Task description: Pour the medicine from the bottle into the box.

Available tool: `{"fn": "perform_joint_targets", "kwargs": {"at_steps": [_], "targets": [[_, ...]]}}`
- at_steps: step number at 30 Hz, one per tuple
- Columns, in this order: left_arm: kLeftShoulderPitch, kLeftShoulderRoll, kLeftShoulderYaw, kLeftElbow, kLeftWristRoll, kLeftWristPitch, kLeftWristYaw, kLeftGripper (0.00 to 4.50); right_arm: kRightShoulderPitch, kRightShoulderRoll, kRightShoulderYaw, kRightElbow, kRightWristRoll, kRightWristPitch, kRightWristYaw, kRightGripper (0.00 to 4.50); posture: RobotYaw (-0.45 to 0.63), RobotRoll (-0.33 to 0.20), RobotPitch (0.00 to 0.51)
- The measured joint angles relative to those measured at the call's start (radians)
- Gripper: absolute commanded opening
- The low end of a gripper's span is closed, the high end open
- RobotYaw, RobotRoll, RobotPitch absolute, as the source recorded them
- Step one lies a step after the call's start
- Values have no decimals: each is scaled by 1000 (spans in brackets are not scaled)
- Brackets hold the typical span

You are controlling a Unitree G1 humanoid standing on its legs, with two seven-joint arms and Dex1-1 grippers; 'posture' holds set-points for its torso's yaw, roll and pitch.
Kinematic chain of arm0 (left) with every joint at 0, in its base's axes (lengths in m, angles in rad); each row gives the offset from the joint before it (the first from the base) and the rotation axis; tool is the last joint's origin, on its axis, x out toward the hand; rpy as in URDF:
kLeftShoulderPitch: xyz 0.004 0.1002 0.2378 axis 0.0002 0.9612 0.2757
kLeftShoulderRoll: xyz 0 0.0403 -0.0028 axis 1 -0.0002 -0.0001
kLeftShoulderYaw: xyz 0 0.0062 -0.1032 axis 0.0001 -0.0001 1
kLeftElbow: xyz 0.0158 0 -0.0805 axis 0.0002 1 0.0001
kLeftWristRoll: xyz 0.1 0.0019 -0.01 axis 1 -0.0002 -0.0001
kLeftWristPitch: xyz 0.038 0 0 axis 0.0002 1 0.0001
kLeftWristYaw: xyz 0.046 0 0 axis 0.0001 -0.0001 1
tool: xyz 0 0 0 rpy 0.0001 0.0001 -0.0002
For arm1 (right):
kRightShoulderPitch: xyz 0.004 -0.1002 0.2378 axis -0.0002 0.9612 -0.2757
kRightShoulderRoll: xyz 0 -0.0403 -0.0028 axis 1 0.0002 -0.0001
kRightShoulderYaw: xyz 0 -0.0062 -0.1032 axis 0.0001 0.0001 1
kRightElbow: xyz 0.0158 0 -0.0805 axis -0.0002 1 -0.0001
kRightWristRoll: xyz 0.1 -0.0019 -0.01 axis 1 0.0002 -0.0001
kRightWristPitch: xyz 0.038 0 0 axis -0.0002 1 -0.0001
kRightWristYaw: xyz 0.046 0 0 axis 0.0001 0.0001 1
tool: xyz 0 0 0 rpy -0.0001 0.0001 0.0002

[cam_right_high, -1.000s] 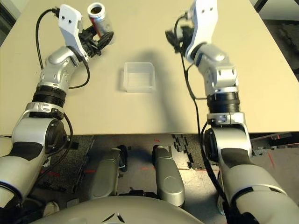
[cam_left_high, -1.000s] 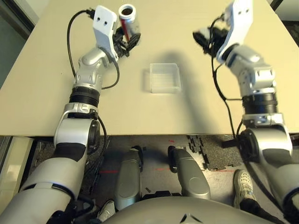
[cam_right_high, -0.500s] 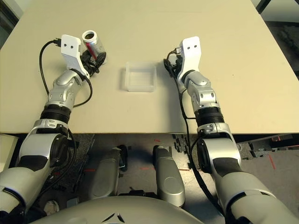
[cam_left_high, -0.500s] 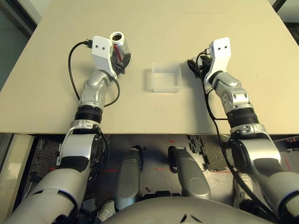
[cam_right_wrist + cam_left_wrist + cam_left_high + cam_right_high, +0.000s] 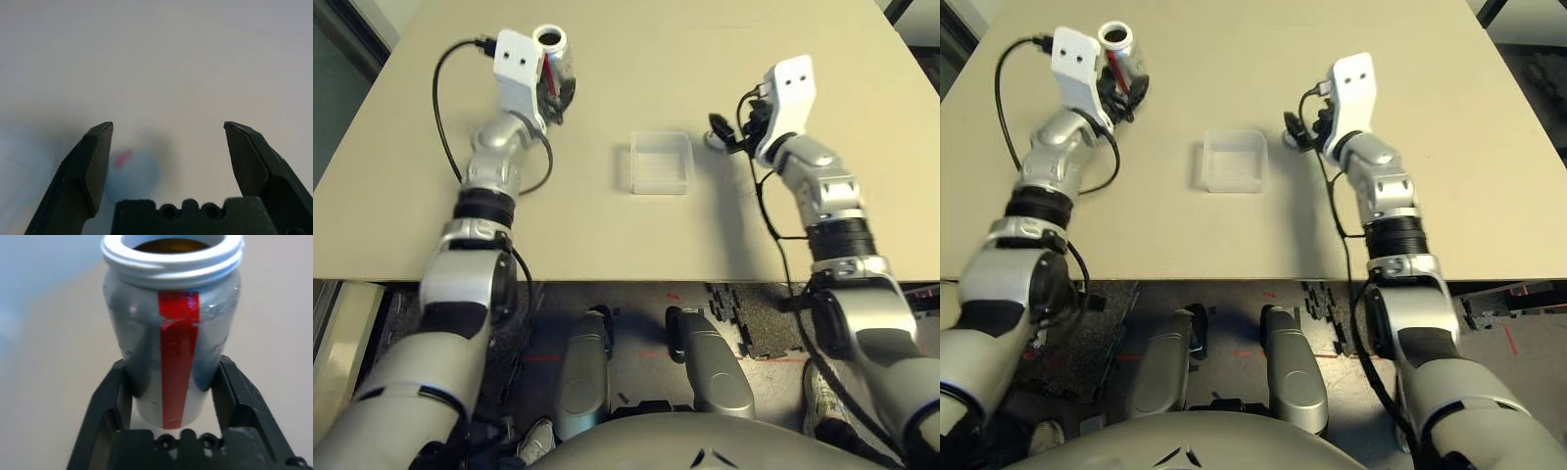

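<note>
The silver-grey bottle (image 5: 171, 308) with a red stripe is upright at the table's far left, its mouth open and dark inside. My left gripper (image 5: 173, 364) is shut on the bottle's lower body (image 5: 551, 49). The clear square box (image 5: 660, 163) lies in the middle of the table, to the right of the bottle. My right gripper (image 5: 168, 127) is open just right of the box. The round grey cap (image 5: 714, 138) lies on the table under it, between the fingers and free of them (image 5: 133, 171).
The beige table (image 5: 636, 235) is bare around the box. Black cables loop beside both wrists (image 5: 445, 108). The table's front edge (image 5: 636, 282) runs in front of my body.
My right arm came down beside the box and its gripper opened, leaving the cap on the table. My left gripper kept its hold on the bottle.
</note>
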Motion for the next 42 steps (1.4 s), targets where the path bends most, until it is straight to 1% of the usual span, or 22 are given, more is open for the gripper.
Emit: {"fn": "perform_joint_targets", "kwargs": {"at_steps": [1,3,4,6,8,11,15,18,21,24,27,35,37,38,40,42], "targets": [[-49,34,-60,20,73,-51,9,2474,29,-68,-3,-89,39,91,47,4500,-2,0,193],[-137,77,-168,28,208,-154,33,2474,65,-146,-12,-238,130,235,127,4500,-3,0,189],[-177,84,-228,29,277,-204,56,2474,81,-169,-11,-297,172,286,161,4500,-6,0,187],[-238,72,-349,24,415,-305,109,2474,103,-195,2,-383,232,351,211,4500,-7,0,185],[-278,56,-452,25,535,-388,162,2474,127,-219,28,-433,267,387,238,4500,-15,0,181],[-314,23,-557,42,664,-468,240,2474,138,-181,57,-444,279,402,224,4500,-23,0,176],[-348,-24,-668,52,797,-540,357,2474,137,-79,123,-410,263,373,179,4500,-29,0,175],[-349,-43,-743,53,890,-565,442,2474,130,-52,152,-362,228,338,155,4500,-24,0,175],[-349,-52,-804,58,958,-578,502,2474,120,-26,165,-325,207,315,140,4500,-21,0,178],[-349,-62,-845,60,1004,-590,539,2474,105,3,181,-308,198,299,135,4500,-21,0,182],[-348,-69,-858,60,1021,-605,560,2474,97,22,183,-291,188,286,131,4500,-21,0,184],[-348,-73,-858,64,1028,-580,563,2474,88,22,183,-270,175,273,131,4500,-5,0,186],[-346,-75,-850,68,1022,-564,538,2474,87,22,183,-267,174,273,134,4500,-5,0,186],[-338,-80,-826,79,994,-564,507,2474,86,22,183,-266,174,273,135,4500,-5,0,186],[-308,-91,-738,113,884,-571,420,2474,84,22,183,-266,173,273,135,4500,-13,0,185],[-275,-104,-628,140,753,-583,326,2474,84,24,183,-264,173,273,135,4500,-17,0,185]]}}
